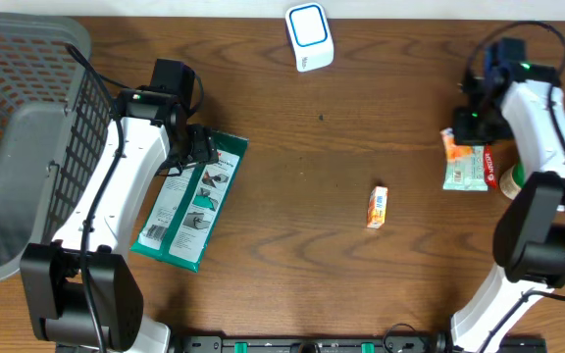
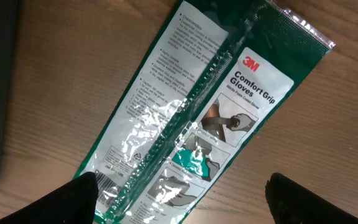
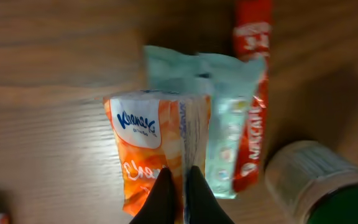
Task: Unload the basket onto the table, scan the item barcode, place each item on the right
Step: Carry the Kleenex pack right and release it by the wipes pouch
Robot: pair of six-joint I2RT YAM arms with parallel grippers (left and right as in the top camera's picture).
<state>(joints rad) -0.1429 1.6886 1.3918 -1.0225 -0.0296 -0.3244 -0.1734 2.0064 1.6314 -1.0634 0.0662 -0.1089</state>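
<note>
Right gripper, I see, pinches the Kleenex pack; left gripper hovers wide apart above the 3M gloves pack.

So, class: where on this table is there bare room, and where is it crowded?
Widest bare wood: between the glove packet and the small orange box, below the scanner. Also clear between that box and the tissue packs. Crowded: right edge, with packs and can; the basket fills the left.

There is one basket, one scanner, one glove packet and one small carton. There is also one orange tissue pack, one green pack, one red sachet and one jar.
</note>
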